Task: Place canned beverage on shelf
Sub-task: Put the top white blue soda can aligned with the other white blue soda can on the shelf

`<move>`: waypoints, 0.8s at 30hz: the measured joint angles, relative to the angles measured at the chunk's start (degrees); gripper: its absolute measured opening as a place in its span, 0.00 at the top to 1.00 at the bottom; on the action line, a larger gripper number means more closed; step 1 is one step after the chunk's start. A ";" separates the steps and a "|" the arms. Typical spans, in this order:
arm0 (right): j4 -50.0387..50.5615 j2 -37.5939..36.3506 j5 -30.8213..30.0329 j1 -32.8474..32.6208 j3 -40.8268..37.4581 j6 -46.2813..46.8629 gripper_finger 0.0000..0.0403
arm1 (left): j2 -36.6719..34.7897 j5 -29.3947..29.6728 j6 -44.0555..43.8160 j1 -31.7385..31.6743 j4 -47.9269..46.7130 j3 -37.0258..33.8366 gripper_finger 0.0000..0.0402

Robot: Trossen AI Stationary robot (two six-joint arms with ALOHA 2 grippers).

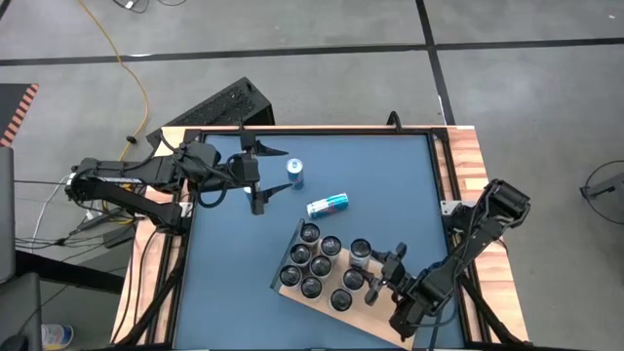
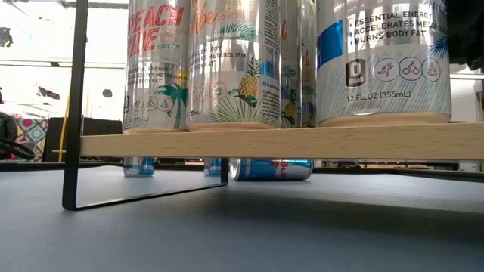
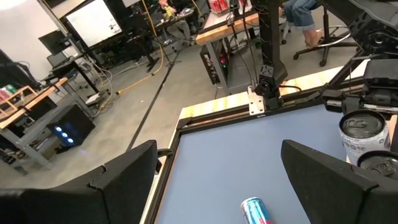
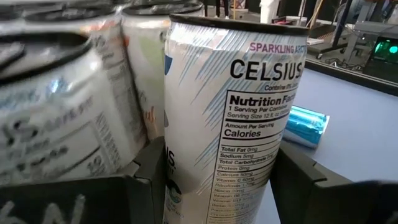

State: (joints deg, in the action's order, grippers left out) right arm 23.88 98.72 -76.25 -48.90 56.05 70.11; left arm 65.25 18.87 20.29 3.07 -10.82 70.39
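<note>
Right gripper [image 1: 382,278] is at the right end of the shelf [image 1: 292,285], jaws part-open and closed around an upright Celsius can [image 4: 230,124]. In the right wrist view the can fills the gap between both dark fingers [image 4: 311,180]. From above that can [image 1: 360,252] stands at the shelf's far-right edge, just beside the rest.

The shelf is a light-wood board on a dark frame, sitting at an angle on the near-middle of the blue worktop [image 1: 390,175]. It carries a tight cluster of upright cans [image 1: 317,261]. The low view shows their bases standing on the board [image 2: 302,142] and a dark frame leg [image 2: 72,106] on the left.

Three more cans are off the shelf, farther back:
- a blue can lying on its side [image 1: 328,204], far side of the shelf, near it but not touching; visible under the board in the low view [image 2: 272,168]
- two small upright cans [image 1: 294,171] farther back, near the left gripper

Left gripper [image 1: 255,183] hovers over the far-left part of the worktop, jaws wide open and holding nothing. The lying can shows between its fingers [image 3: 118,177] in the left wrist view [image 3: 255,211], well apart from them.

A seated person's legs [image 3: 305,15] show in the room beyond the worktop.
</note>
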 joint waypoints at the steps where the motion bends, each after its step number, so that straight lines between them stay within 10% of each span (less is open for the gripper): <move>1: -0.06 0.00 0.07 -0.02 0.00 -0.80 0.51 | 0.00 -0.02 0.00 0.00 -0.01 0.00 0.18; 24: -0.40 -0.11 2.58 1.49 0.02 -3.08 0.24 | 0.00 -0.01 -0.17 0.01 -0.01 -0.01 0.18</move>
State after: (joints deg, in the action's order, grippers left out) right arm 23.47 98.61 -73.66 -47.42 56.07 67.03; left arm 65.25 18.86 20.12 3.08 -10.83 70.38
